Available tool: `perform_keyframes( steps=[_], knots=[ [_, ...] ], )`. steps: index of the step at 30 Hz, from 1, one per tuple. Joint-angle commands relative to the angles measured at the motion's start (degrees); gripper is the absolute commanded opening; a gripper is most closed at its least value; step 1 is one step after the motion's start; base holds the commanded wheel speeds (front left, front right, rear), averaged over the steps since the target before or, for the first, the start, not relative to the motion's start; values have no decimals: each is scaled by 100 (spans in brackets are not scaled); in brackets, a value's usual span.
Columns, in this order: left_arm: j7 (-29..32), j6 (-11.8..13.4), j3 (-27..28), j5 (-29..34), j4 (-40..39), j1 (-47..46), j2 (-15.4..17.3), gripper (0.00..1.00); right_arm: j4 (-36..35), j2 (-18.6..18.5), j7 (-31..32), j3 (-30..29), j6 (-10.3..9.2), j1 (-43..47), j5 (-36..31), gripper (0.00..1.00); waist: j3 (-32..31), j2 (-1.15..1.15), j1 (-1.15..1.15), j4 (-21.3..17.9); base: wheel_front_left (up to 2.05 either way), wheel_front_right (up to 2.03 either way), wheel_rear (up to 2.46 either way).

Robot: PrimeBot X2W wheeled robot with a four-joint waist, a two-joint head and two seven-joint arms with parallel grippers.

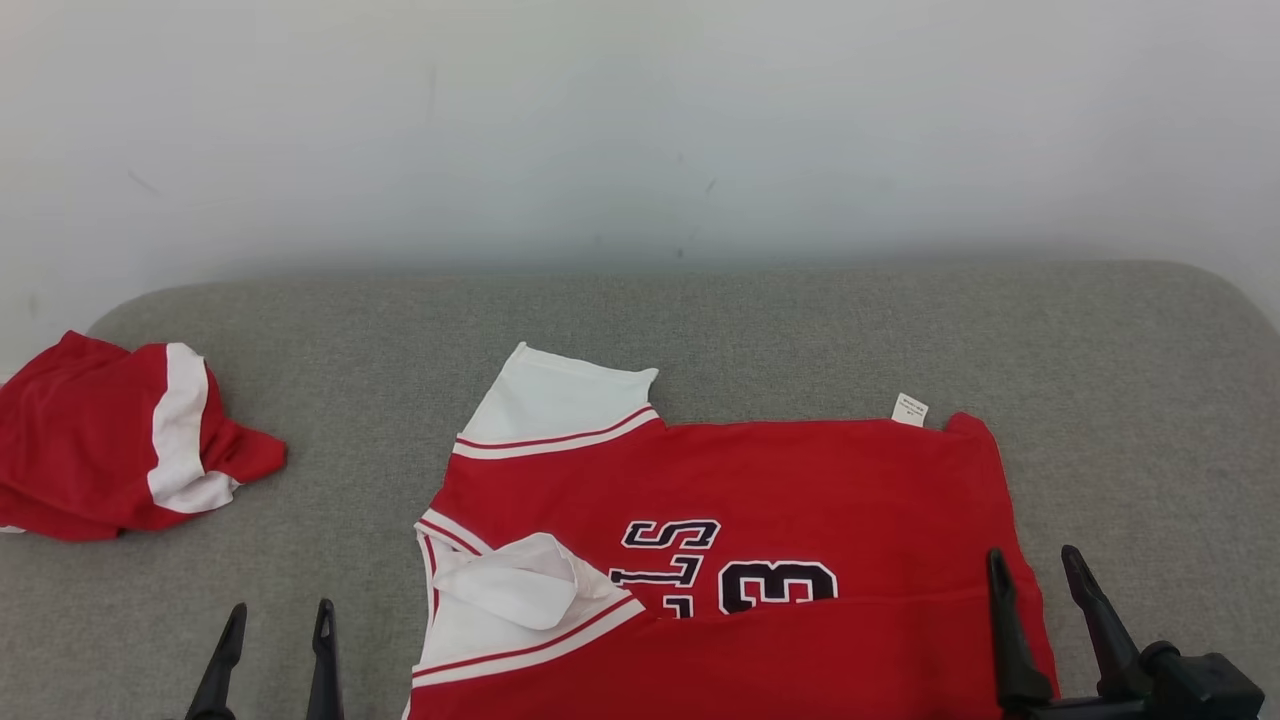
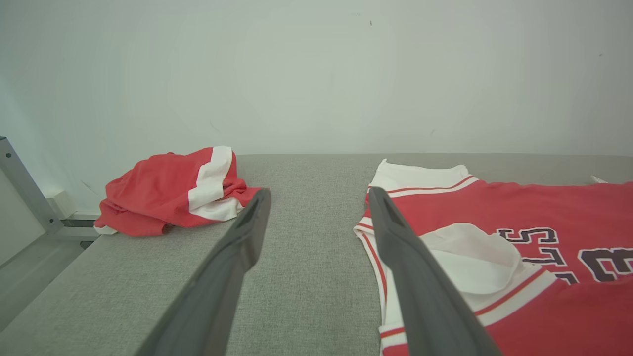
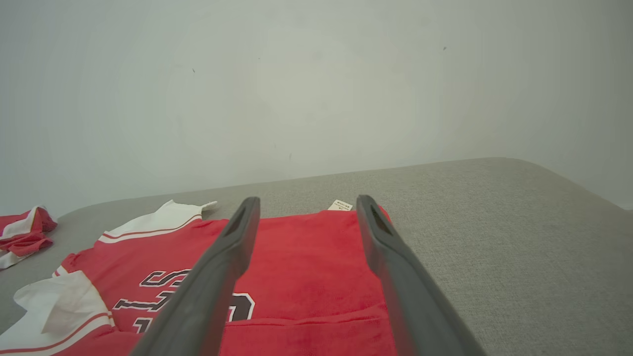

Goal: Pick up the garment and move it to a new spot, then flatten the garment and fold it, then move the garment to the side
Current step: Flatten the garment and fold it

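Between the left tool [image 1: 281, 606] and the right tool [image 1: 1032, 552], the jersey [image 1: 760, 480] runs off the bottom edge. A fold [image 1: 850, 650] across it hides the lower lettering [image 1: 672, 534], which seemingly ends in "LS". Beyond the right tool, the print on the label [image 1: 910, 409] is too small to read.

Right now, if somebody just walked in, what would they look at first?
Probably the big red jersey with dark letters and numbers, spread across the middle of the grey surface. Next, the crumpled red-and-white bundle at its far left edge. The left pincer and right pincer stand open at the bottom corners.
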Motion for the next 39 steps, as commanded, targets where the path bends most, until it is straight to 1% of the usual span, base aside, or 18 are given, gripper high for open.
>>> perform_keyframes(
  steps=[1,3,6,10,16,17,23,28,29,31,34,39],
  knots=[
    [-18,-21,15,27,34,-28,-17,100,18,-16,-31,18,-13,-38,34,100,7,0,0,-7,0,0,0],
    [-18,-31,14,31,67,-62,-10,100,43,-29,-32,56,-13,-89,77,100,25,0,0,-30,0,0,0],
    [-18,-32,48,-27,134,-230,31,100,151,-144,-36,136,-13,-243,151,100,69,0,0,-109,0,0,0],
    [38,-120,-15,-31,287,-611,174,100,408,-303,-29,227,-12,-616,205,100,196,0,0,-225,0,0,0],
    [318,-319,-214,-112,722,-1830,503,100,851,-612,116,495,-13,-1542,330,100,799,0,0,-392,0,0,0],
    [318,-319,-214,-112,722,-1830,503,100,851,-612,116,495,-13,-1542,330,100,799,0,0,-392,0,0,0],
    [551,-419,-529,-237,1374,-3320,796,100,1428,-919,287,726,-13,-2658,545,100,1512,0,0,-555,0,0,0],
    [789,-436,-881,-452,2021,-4439,911,100,1999,-1088,485,980,-13,-3473,679,100,1961,0,0,-695,0,0,0],
    [858,-439,-1002,-540,2149,-4623,921,100,2113,-1104,537,1042,-13,-3618,696,100,2029,0,0,-720,0,0,0],
    [945,-434,-1272,-634,2386,-4972,1029,100,2332,-1125,653,1188,-12,-3888,733,100,2151,0,0,-776,0,0,0],
    [1089,-436,-1662,-938,2717,-5427,1168,100,2630,-1124,833,1395,-13,-4257,833,100,2307,0,0,-852,0,0,0],
    [1412,-437,-2309,-1434,3262,-5971,1336,100,3004,-1143,1064,1741,-13,-4759,885,100,2495,0,0,-921,0,0,0]
  ],
)
